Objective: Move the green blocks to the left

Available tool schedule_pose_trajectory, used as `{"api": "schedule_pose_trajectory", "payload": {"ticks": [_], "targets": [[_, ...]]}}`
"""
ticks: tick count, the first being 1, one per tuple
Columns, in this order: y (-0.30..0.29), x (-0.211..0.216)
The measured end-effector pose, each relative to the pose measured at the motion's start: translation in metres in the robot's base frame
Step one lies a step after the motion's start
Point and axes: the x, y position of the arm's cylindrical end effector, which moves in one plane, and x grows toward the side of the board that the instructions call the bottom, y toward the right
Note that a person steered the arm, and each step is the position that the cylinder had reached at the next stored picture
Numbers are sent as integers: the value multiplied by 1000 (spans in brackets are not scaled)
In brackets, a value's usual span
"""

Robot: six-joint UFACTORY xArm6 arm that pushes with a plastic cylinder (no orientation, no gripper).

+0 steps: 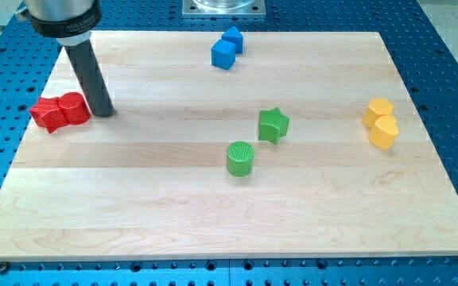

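Observation:
A green star block [273, 125] lies just right of the board's middle. A green cylinder block [240, 158] stands just below and to the left of it, a small gap apart. My tip [103, 112] rests on the board at the view's left, far left of both green blocks and right beside the two red blocks.
Two red blocks [60, 111] touch each other at the left edge, a star and a cylinder. Two blue blocks [227, 48] sit together at the view's top. Two yellow blocks [381, 122] sit together at the right. The wooden board [213, 222] lies on a blue perforated table.

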Motion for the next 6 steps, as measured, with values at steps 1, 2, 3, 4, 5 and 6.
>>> {"api": "schedule_pose_trajectory", "payload": {"ticks": [1, 2, 3, 4, 5, 6], "targets": [[84, -3], [188, -28], [281, -30], [294, 23], [250, 54], [210, 24]]}}
